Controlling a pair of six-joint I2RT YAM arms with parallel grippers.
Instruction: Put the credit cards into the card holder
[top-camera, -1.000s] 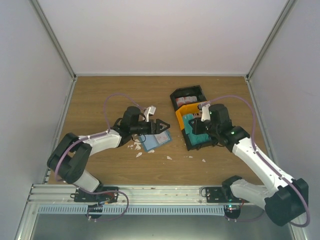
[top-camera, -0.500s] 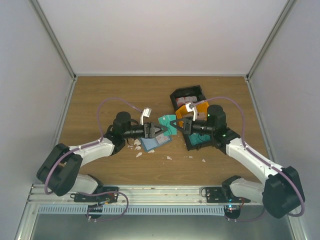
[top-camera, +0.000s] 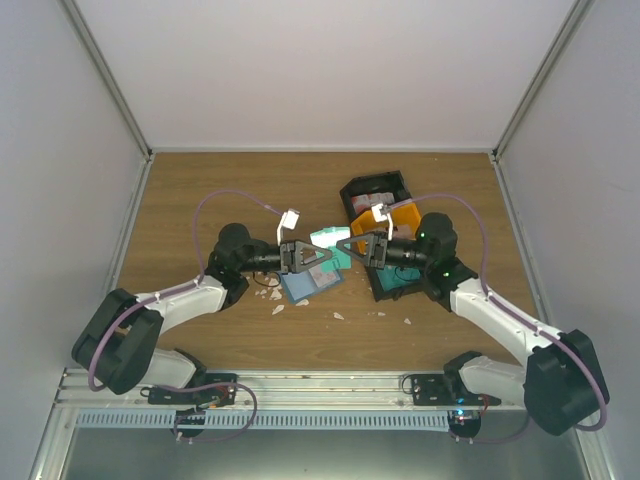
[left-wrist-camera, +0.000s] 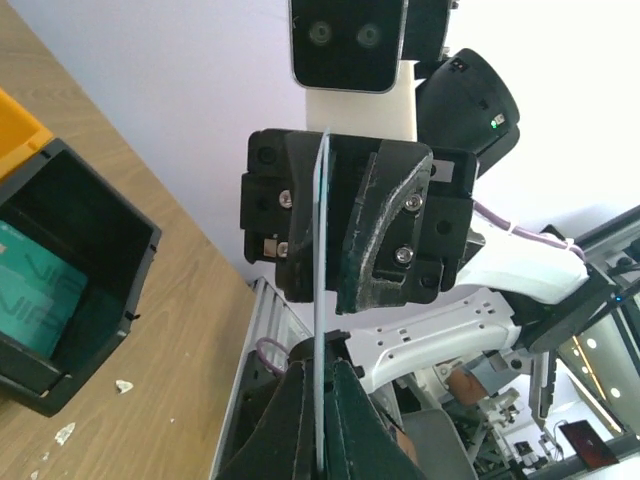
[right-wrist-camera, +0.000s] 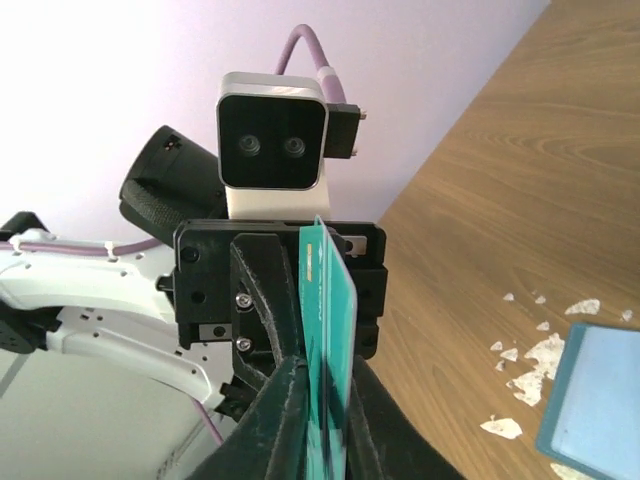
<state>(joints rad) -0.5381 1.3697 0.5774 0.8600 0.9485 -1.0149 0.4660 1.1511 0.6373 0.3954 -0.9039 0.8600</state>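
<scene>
card holder (right-wrist-camera: 598, 392): cut by right edge | card (left-wrist-camera: 322, 300): teal face seen at a slant | black bin (left-wrist-camera: 95, 200): cut by left edge

Overhead; opposed wrist views, shared card (right-wrist-camera: 335, 290)

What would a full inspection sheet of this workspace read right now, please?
Surface: wooden table, arms bolted at its near edge.
Job's things: teal card held in the air between both grippers; blue card holder flat on the table; second card lying in a black bin.
Clutter: white scraps around the holder; orange bin by the black ones.
Grippers: left gripper appears shut on the teal card; right gripper slightly open, letting go.
Cables: purple cables loop over each arm.
Surroundings: white walls; a room with equipment and lights beyond.
</scene>
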